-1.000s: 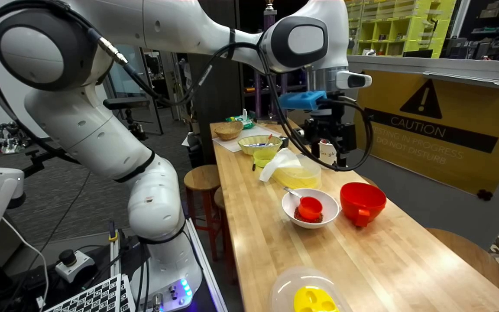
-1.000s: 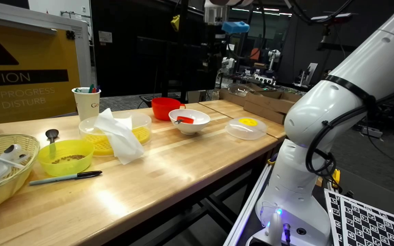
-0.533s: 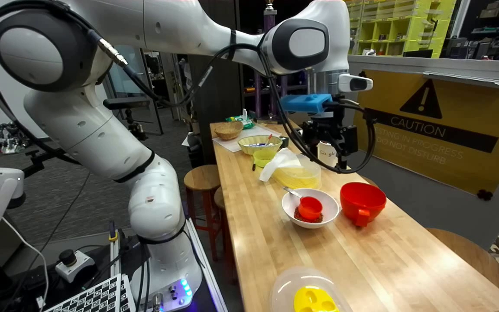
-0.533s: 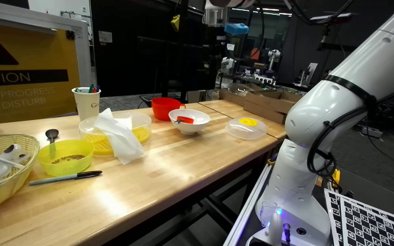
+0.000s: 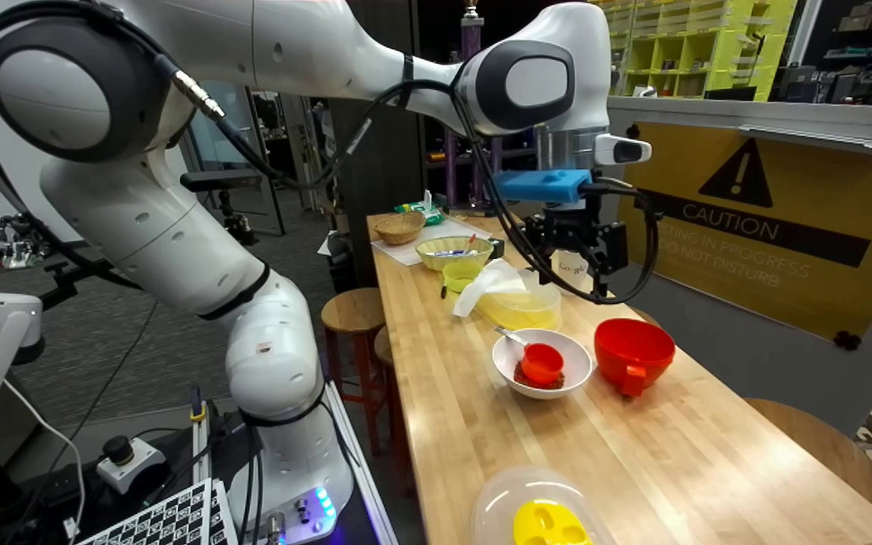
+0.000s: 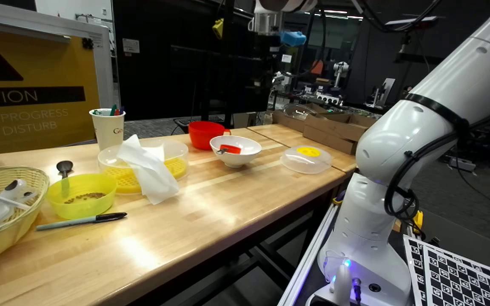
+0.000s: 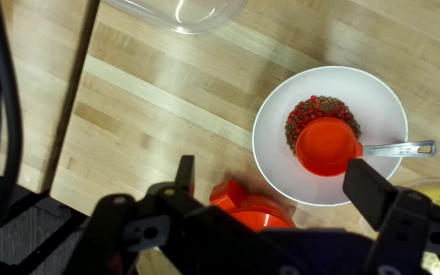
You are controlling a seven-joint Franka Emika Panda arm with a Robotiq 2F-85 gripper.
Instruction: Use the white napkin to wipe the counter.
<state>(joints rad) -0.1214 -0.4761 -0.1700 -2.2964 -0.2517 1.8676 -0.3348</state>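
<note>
Hanging above the counter [image 5: 466,393], with the gripper [image 7: 273,172] pointed down and spread wide, leaving a broad gap through the middle. Can find the white napkin [image 6: 147,170] in both exterior views, apart from the gripper, draped over the robot-side rim of a clear plastic tub [image 6: 175,148] with a yellow perforated base [image 6: 176,167]. Hangs down outside the tub in loose folds, with an upper corner poking up past the rim. Cannot tell about contact between its lowest edge and the counter. Just behind the tub, in an exterior view, can see a Google-lettered paper cup [image 6: 109,131], upright. Near the tub along the counter, find a white bowl [image 7: 376,95], also upright, with a red measuring cup [image 7: 329,147] inside, nestled among brown and red pellets [image 7: 317,105] and reaching out over the rim with its metal handle [image 7: 393,149]. Just beside that bowl, see a red handled bowl [image 5: 633,348]; farther along, in both exterior views, see a translucent lid [image 6: 304,165] with a yellow top patch [image 6: 308,151], resting on the counter. On the tub's other side, in an exterior view, can make out a yellow bowl [image 6: 102,206] with brown pellets [image 6: 85,196] at the bottom, a black-capped marker [image 6: 81,221] lying just beside it, and a woven basket [image 6: 19,227] partly out of view. Cannot tell about the black spoon [image 6: 64,166]: in the yellow bowl or behind it.
</note>
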